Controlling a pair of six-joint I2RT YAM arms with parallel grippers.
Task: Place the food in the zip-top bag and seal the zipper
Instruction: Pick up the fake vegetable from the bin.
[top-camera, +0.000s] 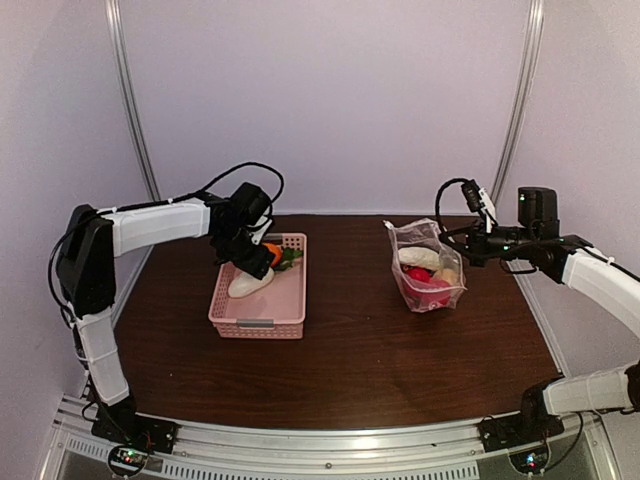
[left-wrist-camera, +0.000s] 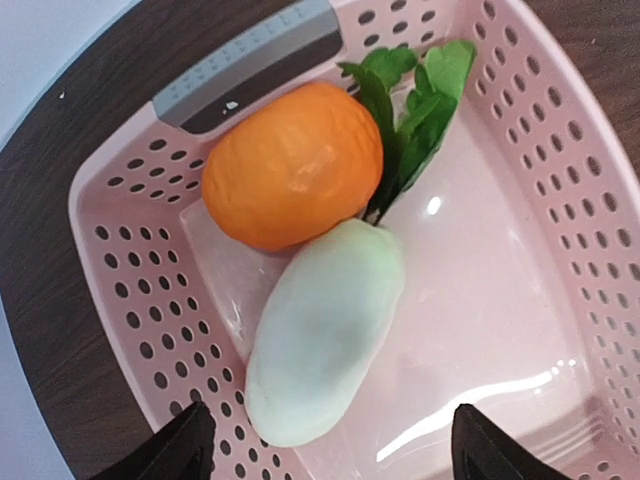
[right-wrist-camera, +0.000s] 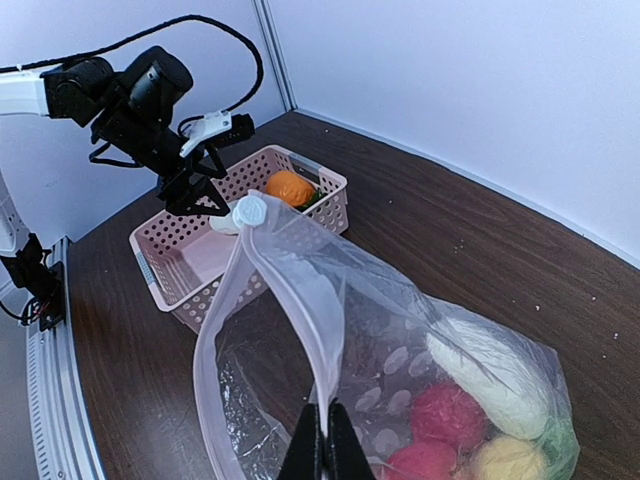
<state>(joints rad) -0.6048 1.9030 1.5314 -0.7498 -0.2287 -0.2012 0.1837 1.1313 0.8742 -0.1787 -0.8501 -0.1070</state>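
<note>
— Seen from above, where's the left hand (top-camera: 255, 262)?

— Down over the pink perforated plastic basket (top-camera: 258, 322), on the left of the dark wooden worktop (top-camera: 350, 350). A round orange toy fruit (top-camera: 273, 252) and a whitish toy radish with green leaves (top-camera: 247, 284) lie under it. I can't tell from up here how its fingers stand.

— And the right hand (top-camera: 452, 245)?

— Over on the right, at the edge of the clear crinkly plastic zip-top bag (top-camera: 428, 268). The bag stands on the worktop well apart from the basket, with red and pale pieces showing through it.

— What about the left wrist camera?

— The fingers are spread wide and clear of the radish, which lies between them. Its blunt end is nearest the hand, closer to the finger on the picture's left. Its long axis slants away up and to the right, and the leaves point on towards the basket's far rim. The orange fruit sits against its far end, beside the leaves.

— And the right wrist camera?

— The fingers are pressed together, pinching the bag's rim. The thin clear zipper strip (right-wrist-camera: 295, 285) rises from the pinch to a small white slider (right-wrist-camera: 250, 210), and the mouth gapes open on the left. Low in the bag, to the right of the hand, lie a whitish-and-green toy piece (right-wrist-camera: 490, 375), two red toy pieces (right-wrist-camera: 448, 415) and a yellow toy piece (right-wrist-camera: 510, 460).
</note>
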